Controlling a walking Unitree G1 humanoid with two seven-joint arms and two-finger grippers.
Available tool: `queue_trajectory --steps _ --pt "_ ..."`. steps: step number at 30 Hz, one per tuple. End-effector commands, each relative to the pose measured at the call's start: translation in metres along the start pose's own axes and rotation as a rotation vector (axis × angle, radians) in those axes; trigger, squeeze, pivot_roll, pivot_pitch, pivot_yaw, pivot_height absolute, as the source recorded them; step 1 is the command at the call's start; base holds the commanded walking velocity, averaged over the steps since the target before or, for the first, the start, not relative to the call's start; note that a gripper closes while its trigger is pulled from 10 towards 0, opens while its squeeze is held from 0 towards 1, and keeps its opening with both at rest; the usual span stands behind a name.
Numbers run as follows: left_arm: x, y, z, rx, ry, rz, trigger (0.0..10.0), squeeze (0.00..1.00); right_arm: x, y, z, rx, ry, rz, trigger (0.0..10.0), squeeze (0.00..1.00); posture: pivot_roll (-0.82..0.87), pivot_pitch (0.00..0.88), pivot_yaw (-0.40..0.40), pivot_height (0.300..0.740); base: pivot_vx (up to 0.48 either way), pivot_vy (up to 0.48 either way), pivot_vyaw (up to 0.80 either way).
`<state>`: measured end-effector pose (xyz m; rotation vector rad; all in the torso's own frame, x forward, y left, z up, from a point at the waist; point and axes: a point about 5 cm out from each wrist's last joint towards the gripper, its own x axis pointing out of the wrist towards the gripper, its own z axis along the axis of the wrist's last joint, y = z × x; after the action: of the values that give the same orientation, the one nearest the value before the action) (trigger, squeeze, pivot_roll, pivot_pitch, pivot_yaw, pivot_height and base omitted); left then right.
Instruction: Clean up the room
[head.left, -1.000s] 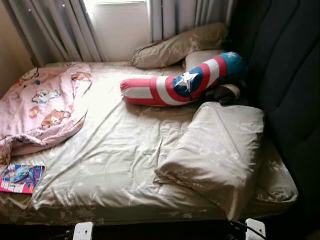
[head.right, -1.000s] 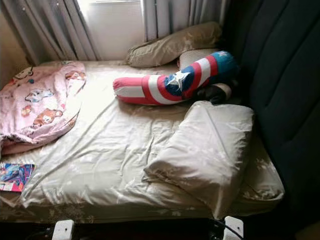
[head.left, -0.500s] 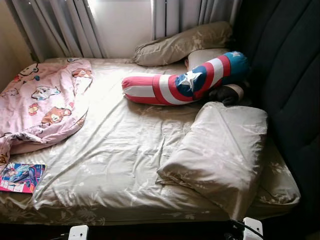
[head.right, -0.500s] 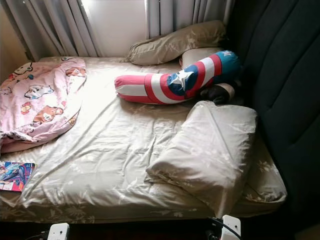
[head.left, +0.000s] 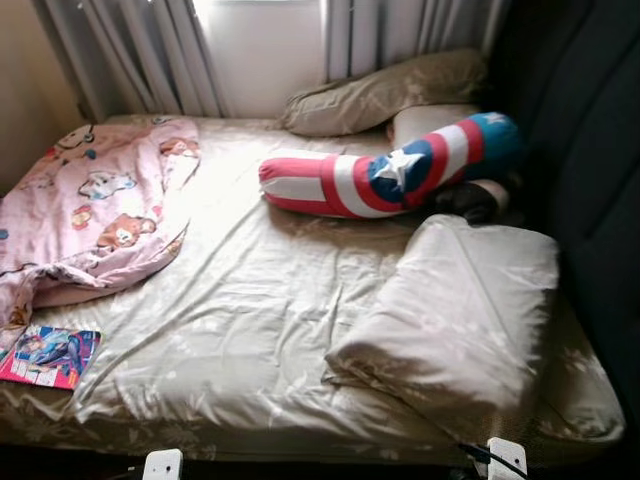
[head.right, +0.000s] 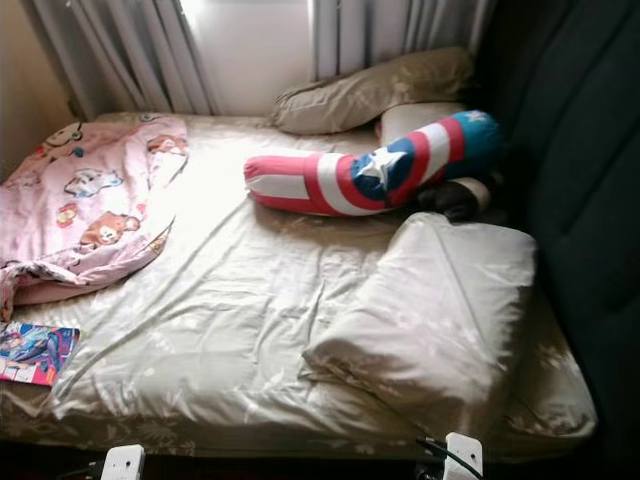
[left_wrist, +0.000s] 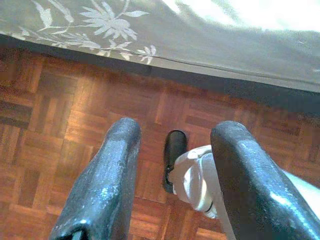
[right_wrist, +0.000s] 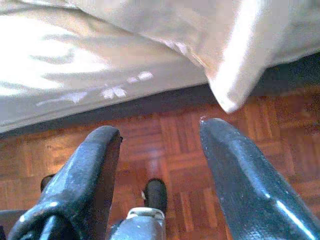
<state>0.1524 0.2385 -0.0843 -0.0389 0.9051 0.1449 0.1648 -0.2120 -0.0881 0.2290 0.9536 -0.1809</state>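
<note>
I stand at the side of a bed (head.left: 230, 330) with a rumpled beige sheet. A pink cartoon blanket (head.left: 85, 215) lies bunched at its left. A red, white and blue star bolster (head.left: 390, 180) lies across the far middle, and a large beige pillow (head.left: 460, 320) sits askew at the near right. A colourful book (head.left: 48, 356) rests on the near left corner. My left gripper (left_wrist: 172, 170) hangs open over the wooden floor beside the bed's edge. My right gripper (right_wrist: 160, 165) is open too, just below the pillow's overhanging corner (right_wrist: 230, 95).
Two more beige pillows (head.left: 385, 90) lie near the curtains (head.left: 140, 50) and window at the far side. A dark padded headboard (head.left: 590, 150) runs along the right. A dark object (head.left: 470, 200) lies under the bolster's end. Parquet floor (left_wrist: 60, 120) borders the bed.
The whole picture has shifted a little to the right and down, so the camera moved. Nothing on the bed has changed place.
</note>
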Motion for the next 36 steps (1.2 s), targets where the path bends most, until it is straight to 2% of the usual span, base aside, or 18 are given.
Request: queue_trajectory --steps 1,14,19,26,28,30,32,33,34,35,36 --pt "-0.001 0.001 -0.002 0.009 0.012 0.002 10.0 0.00 -0.001 -0.003 -0.003 -0.006 0.010 -0.010 10.0 0.00 0.06 0.000 -0.016 0.740 0.277 0.000 0.00" --pt "-0.001 0.001 -0.001 0.009 0.000 0.002 10.0 0.00 -0.002 -0.006 -0.003 -0.007 0.000 -0.012 10.0 0.00 0.06 0.000 -0.029 0.740 0.064 0.000 0.00" --pt "0.004 -0.003 0.015 0.022 -0.052 -0.007 10.0 0.00 -0.002 -0.005 -0.001 0.002 -0.023 -0.006 10.0 0.00 0.03 0.000 -0.023 0.740 0.000 0.000 0.00" --pt "0.008 -0.005 0.047 0.031 -0.172 -0.034 10.0 0.00 -0.002 -0.003 0.006 0.038 -0.103 0.017 10.0 0.00 0.01 0.000 -0.021 0.740 0.000 0.000 0.00" --pt "0.009 -0.006 0.053 0.037 -0.191 -0.039 10.0 0.00 -0.002 -0.002 0.007 0.036 -0.113 0.021 10.0 0.00 0.01 0.000 -0.018 0.740 0.000 0.000 0.00" --pt "0.010 -0.008 0.070 0.066 -0.255 -0.060 10.0 0.00 -0.003 -0.001 0.011 0.007 -0.151 0.041 10.0 0.00 0.00 0.000 -0.017 0.740 0.000 0.000 0.00" --pt "0.010 -0.009 0.072 0.074 -0.266 -0.062 10.0 0.00 -0.003 -0.001 0.011 -0.003 -0.156 0.044 10.0 0.00 0.00 0.000 -0.017 0.740 0.000 0.000 0.00" --pt "0.010 -0.011 0.079 0.090 -0.305 -0.075 10.0 0.00 -0.003 -0.002 0.013 -0.003 -0.176 0.046 10.0 0.00 -0.01 0.000 -0.019 0.740 0.000 0.000 0.00" --pt "0.009 -0.012 0.082 0.090 -0.325 -0.079 10.0 0.00 -0.001 0.007 0.028 -0.015 -0.235 0.065 10.0 0.00 -0.01 0.000 -0.018 0.740 0.000 0.000 0.00" --pt "0.009 -0.013 0.087 0.083 -0.357 -0.087 10.0 0.00 0.001 0.027 0.063 -0.040 -0.362 0.112 10.0 0.00 -0.01 0.000 -0.021 0.740 0.000 0.000 0.00" --pt "0.008 -0.014 0.091 0.086 -0.382 -0.093 10.0 0.00 0.001 0.037 0.079 -0.050 -0.422 0.135 10.0 0.00 -0.01 0.000 -0.021 0.740 0.000 0.000 0.00"
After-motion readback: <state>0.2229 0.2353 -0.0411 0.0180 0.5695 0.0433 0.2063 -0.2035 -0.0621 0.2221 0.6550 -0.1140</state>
